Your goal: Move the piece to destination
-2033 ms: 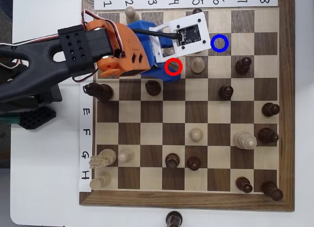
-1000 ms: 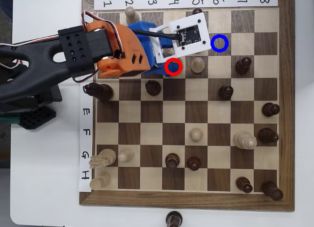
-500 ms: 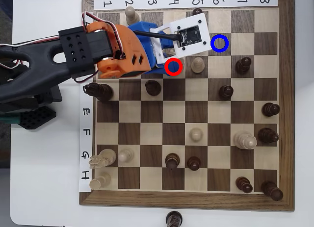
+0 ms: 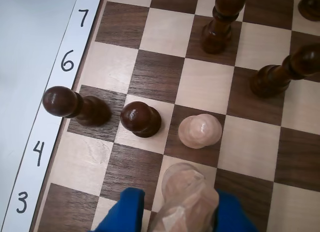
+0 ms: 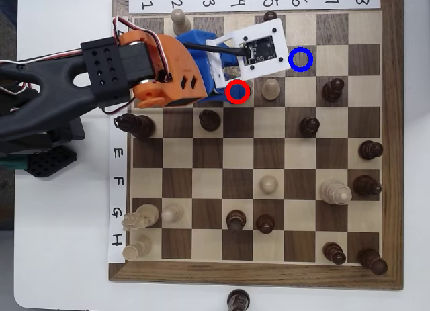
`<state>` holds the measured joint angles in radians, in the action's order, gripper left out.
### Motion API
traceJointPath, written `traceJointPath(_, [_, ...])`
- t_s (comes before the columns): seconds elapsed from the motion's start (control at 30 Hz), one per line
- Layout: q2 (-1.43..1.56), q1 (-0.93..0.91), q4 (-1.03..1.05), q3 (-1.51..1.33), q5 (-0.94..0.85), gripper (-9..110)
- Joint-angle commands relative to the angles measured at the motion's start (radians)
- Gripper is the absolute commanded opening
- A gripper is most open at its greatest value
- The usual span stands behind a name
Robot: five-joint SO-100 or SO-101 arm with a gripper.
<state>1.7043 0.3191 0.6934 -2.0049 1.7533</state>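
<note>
In the wrist view the piece (image 4: 184, 192), pale cream with a notched carved head, sits at the bottom edge. My gripper (image 4: 179, 199) is closing on it, with one blue finger (image 4: 125, 212) on its left and the other on its right. In the overhead view the orange and blue gripper (image 5: 232, 89) hangs over the red ring (image 5: 237, 101) and hides the piece. The destination (image 5: 300, 68), a dark square marked with a blue ring, lies two columns to the right and one row up from there, and nothing stands on it.
A cream pawn (image 4: 200, 131) (image 5: 270, 89) stands just beyond the gripper, between it and the blue ring's column. Two dark pawns (image 4: 140, 119) (image 4: 75, 104) stand to its left in the wrist view. Taller dark pieces (image 5: 332, 89) (image 5: 309, 125) stand farther right.
The wrist with its white camera mount has shifted very slightly toward the top of the overhead view. No piece on the board has moved.
</note>
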Motion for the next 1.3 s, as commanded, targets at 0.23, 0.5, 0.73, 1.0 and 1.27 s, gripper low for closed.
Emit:
traceJointPath(0.23, [0.06, -0.038, -0.017, 0.005, 0.595, 9])
traceJointPath(0.5, [0.054, -0.035, 0.006, 0.003, 0.594, 4])
traceJointPath(0.73, [0.054, -0.038, 0.038, 0.003, 0.575, 0])
traceJointPath(1.0, [0.103, -0.055, 0.048, 0.023, 0.572, 0])
traceJointPath(1.27, [0.183, -0.055, 0.089, 0.031, 0.555, 0])
